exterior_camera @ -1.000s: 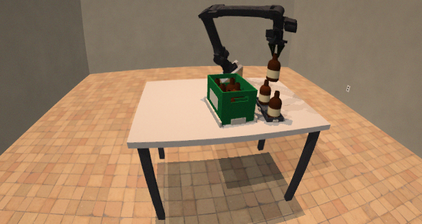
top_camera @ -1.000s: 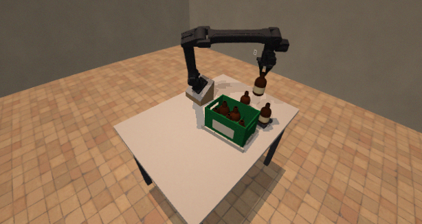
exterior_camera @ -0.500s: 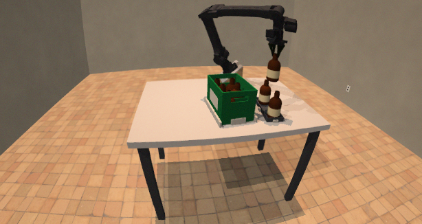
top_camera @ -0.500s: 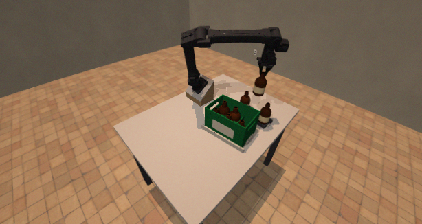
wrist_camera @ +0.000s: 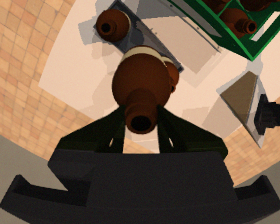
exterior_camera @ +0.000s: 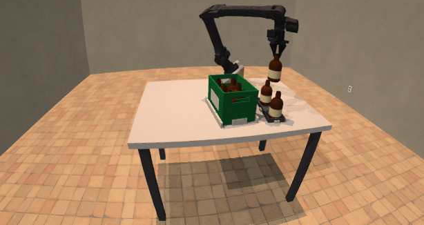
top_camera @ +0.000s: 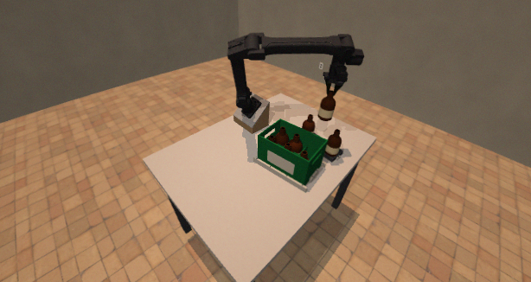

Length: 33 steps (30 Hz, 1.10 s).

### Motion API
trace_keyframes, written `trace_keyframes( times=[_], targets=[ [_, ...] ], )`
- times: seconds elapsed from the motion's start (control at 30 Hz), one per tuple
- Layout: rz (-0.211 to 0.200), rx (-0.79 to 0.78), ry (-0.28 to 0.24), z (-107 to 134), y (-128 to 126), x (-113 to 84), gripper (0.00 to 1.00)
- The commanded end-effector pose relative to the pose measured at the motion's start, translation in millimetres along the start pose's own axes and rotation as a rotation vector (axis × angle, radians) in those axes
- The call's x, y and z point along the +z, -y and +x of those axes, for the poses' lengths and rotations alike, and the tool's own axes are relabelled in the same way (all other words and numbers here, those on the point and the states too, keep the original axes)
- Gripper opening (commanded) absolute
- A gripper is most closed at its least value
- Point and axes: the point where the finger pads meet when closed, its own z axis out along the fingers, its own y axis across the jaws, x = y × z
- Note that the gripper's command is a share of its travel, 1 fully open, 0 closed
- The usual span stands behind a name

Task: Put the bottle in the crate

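— White table (top_camera: 225,199), green plastic crate (top_camera: 289,157) as our landmark: where do we hold?

— Our gripper (top_camera: 333,87) pinches the brown glass bottle (top_camera: 327,107) by its neck, hanging high beyond the crate, above the dark tray (exterior_camera: 274,118), clearing its walls.

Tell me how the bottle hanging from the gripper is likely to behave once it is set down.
The held bottle is tall and narrow, so it would probably tip if released tilted. The gripper pinches only its thin neck, so the body may swing. Its round, smooth-looking body would likely roll if it fell on the table.
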Motion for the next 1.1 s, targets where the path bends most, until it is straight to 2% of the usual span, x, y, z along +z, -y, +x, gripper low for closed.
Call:
trace_keyframes(
  times=[0.0,1.07],
  targets=[
    [-0.045,0.027,-0.004,-4.6,-3.3,-14.2,0.0],
    [-0.041,0.028,-0.007,-9.4,-1.2,-12.1,0.0]
  ],
)
